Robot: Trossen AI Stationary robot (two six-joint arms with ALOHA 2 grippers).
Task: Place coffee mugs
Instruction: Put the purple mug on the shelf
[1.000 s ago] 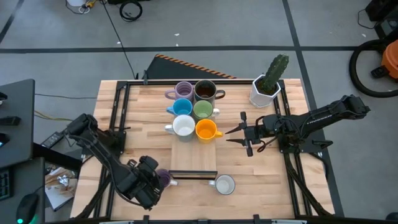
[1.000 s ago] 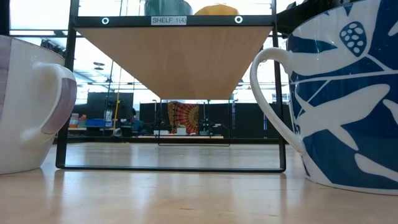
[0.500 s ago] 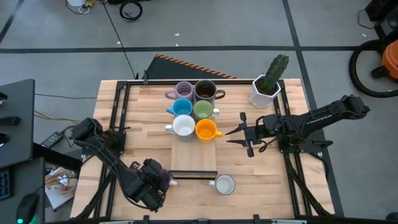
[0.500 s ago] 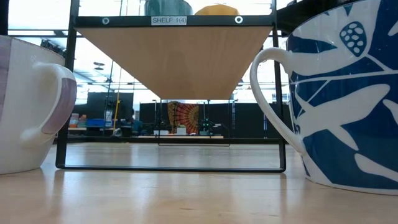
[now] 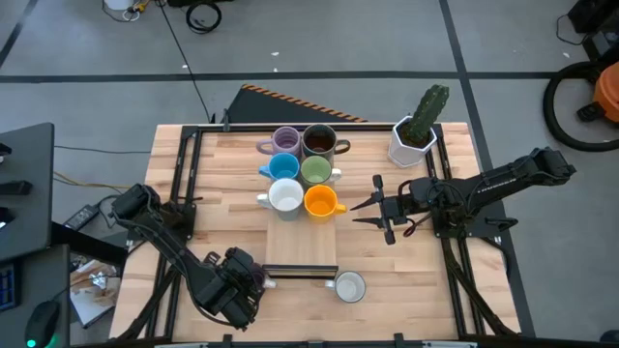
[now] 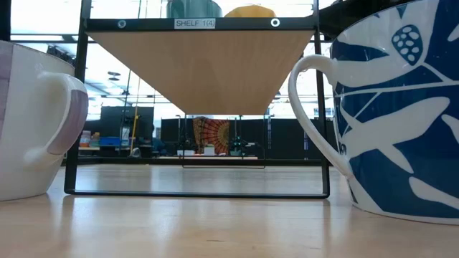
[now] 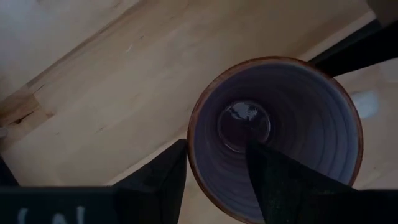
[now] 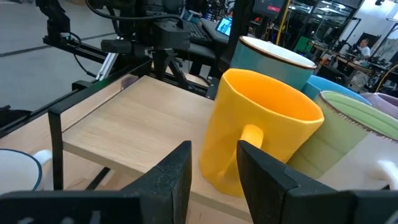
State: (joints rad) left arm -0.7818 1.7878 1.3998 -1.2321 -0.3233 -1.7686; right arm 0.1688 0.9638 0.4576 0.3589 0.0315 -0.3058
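Six mugs stand on the raised wooden shelf (image 5: 302, 237): purple (image 5: 285, 140), dark brown (image 5: 318, 142), blue (image 5: 283, 166), green (image 5: 315, 171), white (image 5: 284, 196) and orange (image 5: 319, 201). A second purple mug (image 5: 257, 277) and a white mug with a blue pattern (image 5: 348, 287) stand upright on the table near its near edge. My left gripper (image 5: 242, 280) is over the purple mug (image 7: 273, 130), open, with one finger (image 7: 155, 180) outside its rim and the other (image 7: 280, 180) over its inside. My right gripper (image 5: 360, 213) is open, level with the orange mug (image 8: 261, 137) and just to its right. My left gripper points down at the purple mug's rim (image 7: 191, 155), with its fingers on either side of the wall. I cannot tell whether either finger touches the wall. The mug stands upright on the table.
A white faceted pot with a green cactus (image 5: 414, 135) stands at the table's far right corner. In the low view the two table mugs (image 6: 36, 122) (image 6: 387, 107) flank the shelf's black frame (image 6: 197, 192). Bare wood lies left and right of the shelf.
My left gripper has shifted a little toward the table's right, over the purple mug on the table, and has then stayed there. The mugs have kept their places.
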